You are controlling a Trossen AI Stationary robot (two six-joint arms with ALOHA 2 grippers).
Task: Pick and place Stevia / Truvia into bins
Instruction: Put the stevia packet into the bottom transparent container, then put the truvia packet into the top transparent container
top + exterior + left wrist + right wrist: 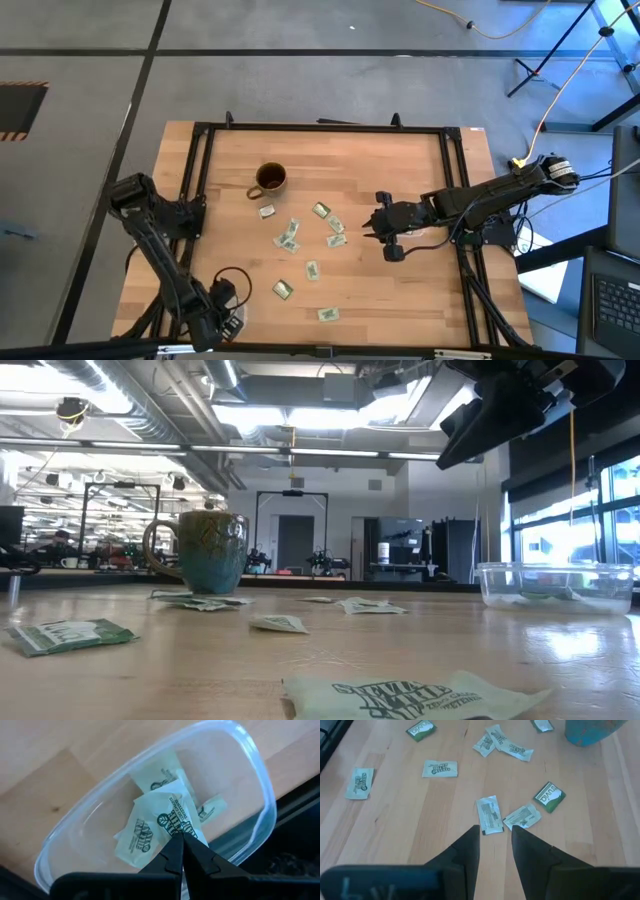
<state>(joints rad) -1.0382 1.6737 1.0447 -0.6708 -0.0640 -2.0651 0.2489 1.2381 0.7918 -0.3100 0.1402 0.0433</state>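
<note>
Several green and white sachets (312, 270) lie flat on the wooden table, between the brown mug (270, 180) and the near edge. My left gripper (181, 837) is shut over a clear bin (257, 785) at the table's near left corner (234, 318); the bin holds several sachets (156, 776). My right gripper (495, 831) is open and empty above the table, right of the sachets (376, 226). A white sachet (488, 814) lies just ahead of its fingertips. A second clear bin (555, 585) shows in the low view, with sachets inside. My left gripper pinches a sachet at its lower edge (172, 827), between the tips of its two fingers. The fingers point down into the bin from above. The sachet is tilted over the other sachets in the bin; I cannot tell whether it rests on them.
The mug stands at the far left part of the table, its handle toward the left. A black frame (200, 160) runs along the table's left, far and right edges. Bare wood lies between the sachets and the right arm.
</note>
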